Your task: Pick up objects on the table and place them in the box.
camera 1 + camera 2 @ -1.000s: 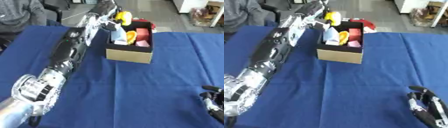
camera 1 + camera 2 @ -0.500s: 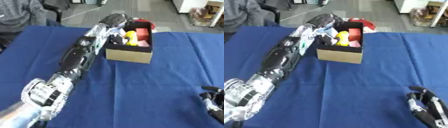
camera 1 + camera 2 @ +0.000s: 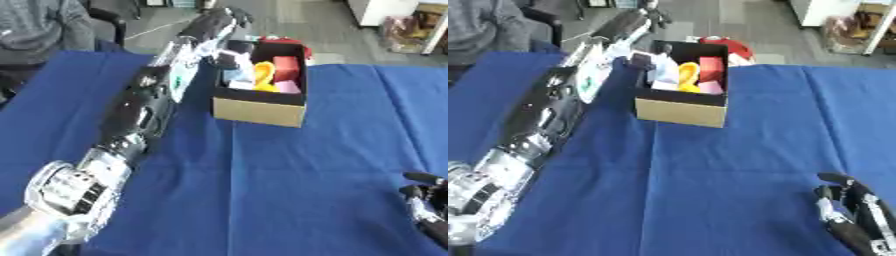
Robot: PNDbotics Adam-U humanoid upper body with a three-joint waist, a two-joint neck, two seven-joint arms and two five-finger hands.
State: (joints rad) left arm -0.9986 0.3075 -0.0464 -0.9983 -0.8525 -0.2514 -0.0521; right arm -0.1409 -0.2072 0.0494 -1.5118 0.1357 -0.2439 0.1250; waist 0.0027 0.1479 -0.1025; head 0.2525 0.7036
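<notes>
A cardboard box (image 3: pixel 259 110) with a dark inside stands at the far middle of the blue table (image 3: pixel 289 190). In it lie a yellow curved thing (image 3: pixel 262 75), a red block (image 3: pixel 285 65), a pink piece (image 3: pixel 288 88) and a pale blue-white thing (image 3: pixel 234 76). My left arm stretches from the lower left up to the box. My left hand (image 3: pixel 637 31) hangs over the box's left rim, fingers relaxed and holding nothing. My right hand (image 3: pixel 856 216) rests open at the lower right corner, fingers pointing left.
A red thing (image 3: pixel 730 46) lies just behind the box at the table's far edge. Beyond that edge is grey floor. Blue cloth spreads between the box and my right hand.
My left hand carried the yellow thing over the box, lowered it inside and let go. It has since drawn back up and left to the rim. The right hand has not moved.
</notes>
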